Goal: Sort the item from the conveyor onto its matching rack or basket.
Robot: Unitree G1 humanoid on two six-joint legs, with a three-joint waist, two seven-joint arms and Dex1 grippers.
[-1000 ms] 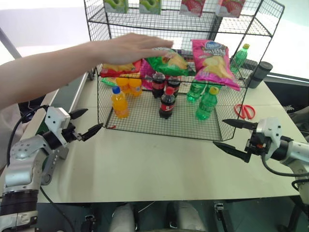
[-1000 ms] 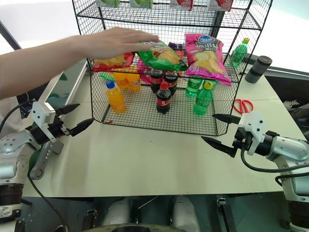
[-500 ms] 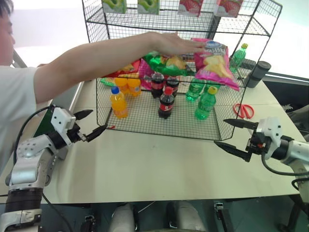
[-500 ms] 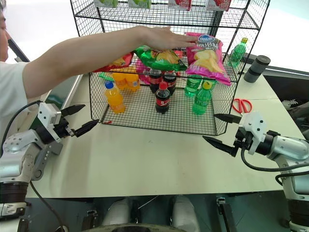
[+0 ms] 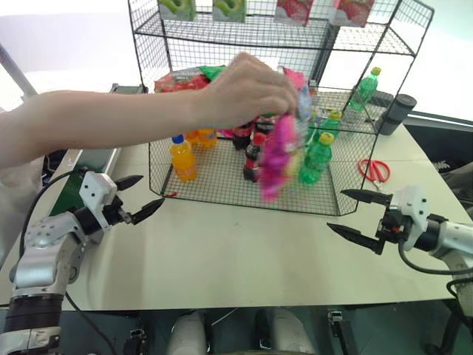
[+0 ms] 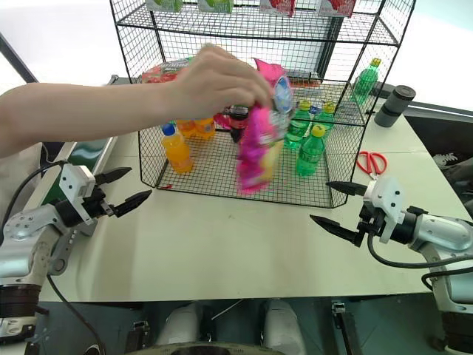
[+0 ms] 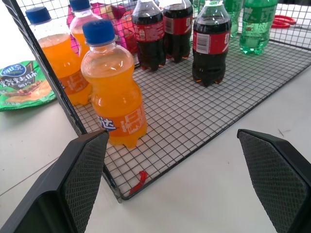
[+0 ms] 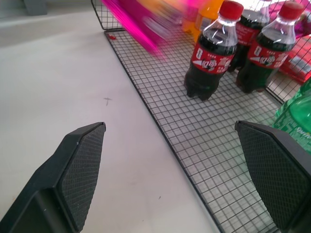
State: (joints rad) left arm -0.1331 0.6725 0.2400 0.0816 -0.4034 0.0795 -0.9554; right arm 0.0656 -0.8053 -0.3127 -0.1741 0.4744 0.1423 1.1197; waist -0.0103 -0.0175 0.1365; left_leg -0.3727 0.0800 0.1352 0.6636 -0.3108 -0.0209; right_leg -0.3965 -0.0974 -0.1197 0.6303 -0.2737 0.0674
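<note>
A person's hand [image 5: 247, 89] grips the magenta-pink chip bag, the item [image 5: 279, 151], by its top. The bag hangs blurred at the open front of the black wire rack [image 5: 244, 201], above the table, and shows as a pink streak [image 8: 136, 22] in the right wrist view. My left gripper [image 5: 153, 188] is open and empty near the rack's front left corner. My right gripper [image 5: 334, 209] is open and empty off the front right corner. Both are well clear of the bag. A strip of the green conveyor [image 5: 68, 191] shows behind my left hand.
The rack's bottom tier holds orange soda bottles [image 7: 114, 92], cola bottles [image 8: 209, 58] and green bottles [image 5: 318, 157]. A red chip bag [image 5: 177, 80] lies on the middle tier. A green chip bag [image 7: 22, 87] lies left of the rack; red scissors [image 5: 375, 170] and a dark cup [image 5: 399, 113] lie right.
The person's hand closed on the pink bag lying on the rack's middle tier and pulled it off, forward and down. Both my grippers stayed open and nearly still.
</note>
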